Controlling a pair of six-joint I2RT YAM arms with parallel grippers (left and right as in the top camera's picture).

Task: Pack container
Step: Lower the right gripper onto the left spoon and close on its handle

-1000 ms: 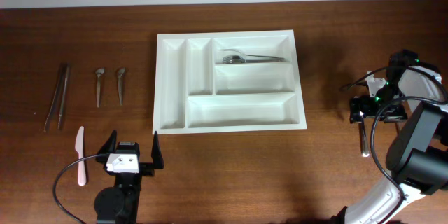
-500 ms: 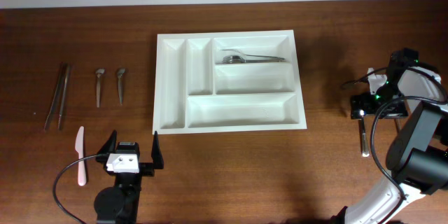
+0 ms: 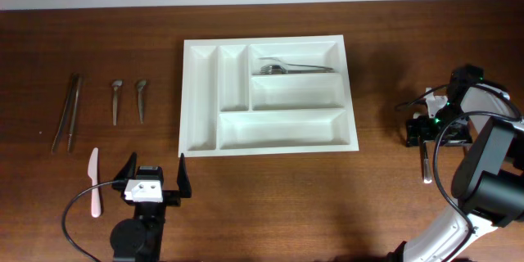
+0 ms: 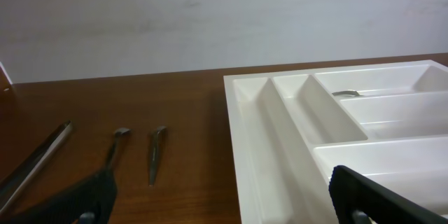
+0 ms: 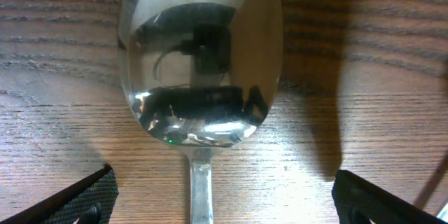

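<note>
The container (image 3: 187,98) is a white cutlery tray in the middle of the table. Silver cutlery (image 3: 295,69) lies in its upper right compartment. At the front left my left gripper (image 3: 155,166) stands open and holds nothing. The left wrist view shows its fingers (image 4: 87,199) wide apart, with the container's far left corner ahead on the right. My right gripper (image 3: 419,131) is open at the far right, low over a metal spoon (image 3: 425,164). In the right wrist view the spoon's bowl (image 5: 201,56) fills the top. Its handle runs down between the open gripper (image 5: 224,203).
Left of the container lie two small spoons (image 3: 115,100) (image 3: 141,98), long metal tongs (image 3: 67,113) and a pink-and-white knife (image 3: 94,182). The spoons (image 4: 155,150) and the tongs (image 4: 35,168) also appear in the left wrist view. The table's back edge meets a white wall.
My right gripper has shifted slightly left and down over the spoon. The left arm has not moved.
</note>
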